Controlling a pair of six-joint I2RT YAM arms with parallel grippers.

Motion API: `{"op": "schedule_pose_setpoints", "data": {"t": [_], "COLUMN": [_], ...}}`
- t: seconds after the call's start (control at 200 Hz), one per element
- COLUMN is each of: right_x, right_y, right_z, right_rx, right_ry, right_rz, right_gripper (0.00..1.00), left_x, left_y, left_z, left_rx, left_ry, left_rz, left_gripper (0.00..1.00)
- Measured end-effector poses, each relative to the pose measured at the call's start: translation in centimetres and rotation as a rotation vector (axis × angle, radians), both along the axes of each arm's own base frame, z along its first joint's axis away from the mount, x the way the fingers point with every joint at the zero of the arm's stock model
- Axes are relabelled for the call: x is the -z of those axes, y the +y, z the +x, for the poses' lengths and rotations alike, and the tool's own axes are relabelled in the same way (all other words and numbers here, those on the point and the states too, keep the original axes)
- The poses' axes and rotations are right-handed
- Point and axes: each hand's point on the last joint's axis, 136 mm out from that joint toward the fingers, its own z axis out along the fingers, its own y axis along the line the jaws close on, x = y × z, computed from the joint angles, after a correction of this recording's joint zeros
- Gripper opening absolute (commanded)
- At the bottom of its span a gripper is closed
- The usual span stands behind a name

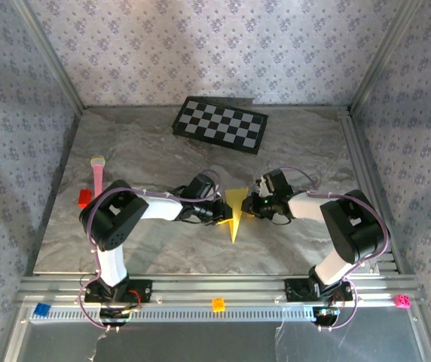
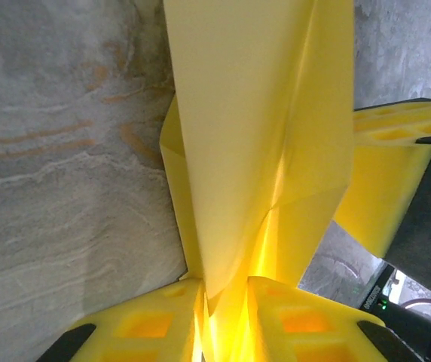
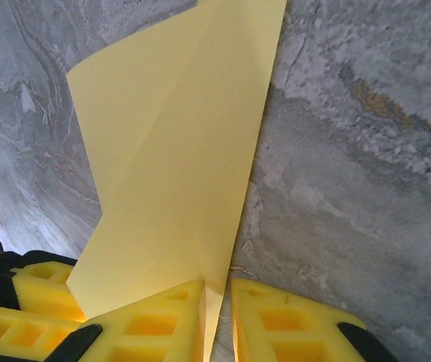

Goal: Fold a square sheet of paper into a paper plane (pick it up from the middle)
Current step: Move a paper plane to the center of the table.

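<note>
Left tool (image 1: 219,213) and right tool (image 1: 255,205) each pinch the yellow paper plane (image 1: 235,211) from its own side near the middle of the bench (image 1: 125,143), and if they pull apart too hard the thin paper could rip or slip out.

A grey, marble-patterned table (image 1: 163,241) seen from above, walled on three sides. A black-and-white checkerboard (image 1: 220,125) lies flat at the far edge, turned at a slight angle. Nearer than the checkerboard and well to its left lies a pink stick (image 1: 97,177) with a cream end, and a small red block (image 1: 84,197) sits just beside the stick's near end. Far in front of the checkerboard, a ribbed metal rail (image 1: 261,290) borders the table. It carries a blue block (image 1: 42,308) off to the checkerboard's left, an orange block (image 1: 218,304) straight in front of it, and a pink block (image 1: 402,301) off to its right.
</note>
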Motion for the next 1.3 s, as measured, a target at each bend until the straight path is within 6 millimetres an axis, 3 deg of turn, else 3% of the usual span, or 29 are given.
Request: {"op": "schedule_pose_setpoints", "data": {"t": [0.34,1.054,1.299], "right_x": [0.0,0.0,0.0], "right_y": [0.0,0.0,0.0], "right_z": [0.0,0.0,0.0], "right_rx": [0.000,0.002,0.003], "right_ry": [0.000,-0.002,-0.004], "right_rz": [0.000,0.003,0.005], "right_gripper": [0.18,0.18,0.18], "left_x": [-0.1,0.3,0.3], "left_y": [1.0,0.0,-1.2], "left_z": [0.2,0.4,0.4], "left_rx": [-0.028,-0.017,-0.016], "left_ry": [-0.024,0.046,0.033], "left_rz": [0.088,0.125,0.081], "left_gripper": [0.29,0.22,0.20]}}
